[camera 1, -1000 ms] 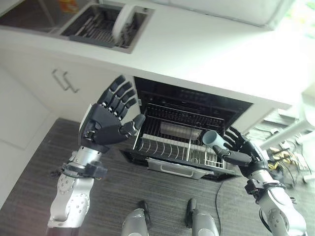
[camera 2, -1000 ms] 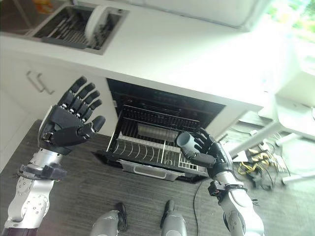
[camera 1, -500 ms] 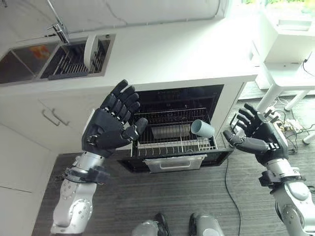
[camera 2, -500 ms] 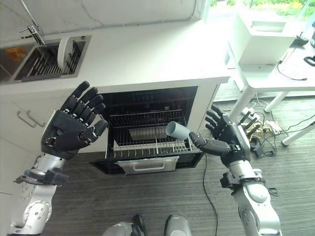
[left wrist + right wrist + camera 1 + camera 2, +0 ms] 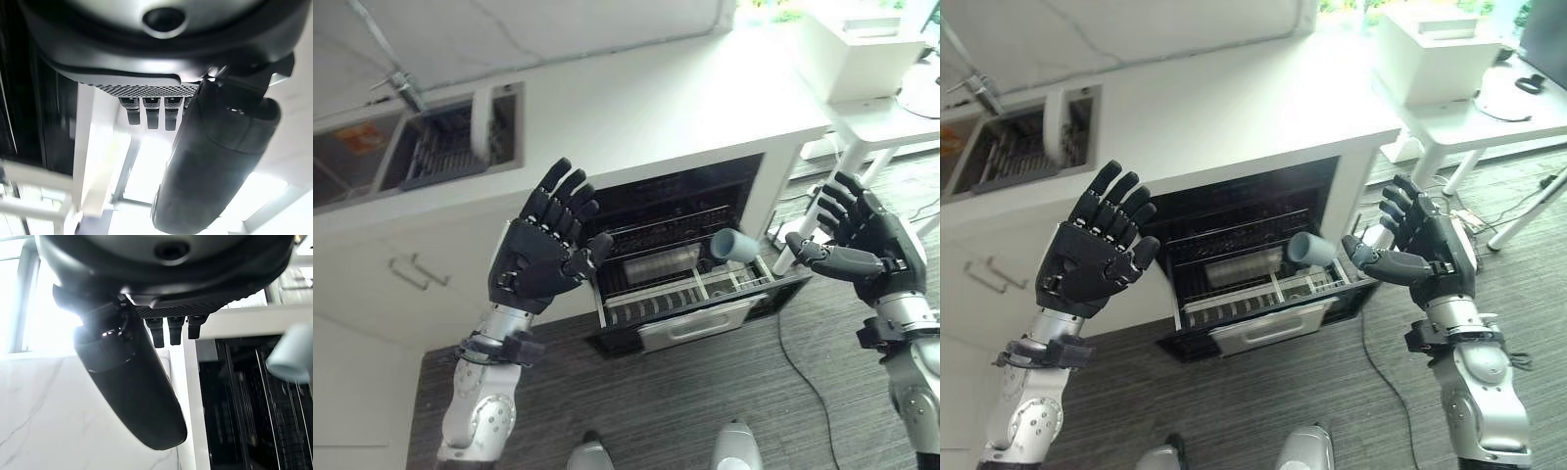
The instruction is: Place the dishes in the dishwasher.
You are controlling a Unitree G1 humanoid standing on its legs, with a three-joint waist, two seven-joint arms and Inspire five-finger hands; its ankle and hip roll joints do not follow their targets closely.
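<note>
We are seeing a grey cup (image 5: 734,245) over the dishwasher rack (image 5: 690,294). Our left robot hand (image 5: 540,259) and right robot hand (image 5: 862,245) are spreading wide, holding nothing

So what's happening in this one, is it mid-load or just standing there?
Mid-load, but nothing is held. The robot faces an open dishwasher under a white counter. A pale blue cup sits at the right of the pulled-out lower rack. The right robot hand is open beside the cup, apart from it. The left robot hand is raised, open and empty. A white plate stands upright in the sink's drying rack, not yet loaded.
</note>
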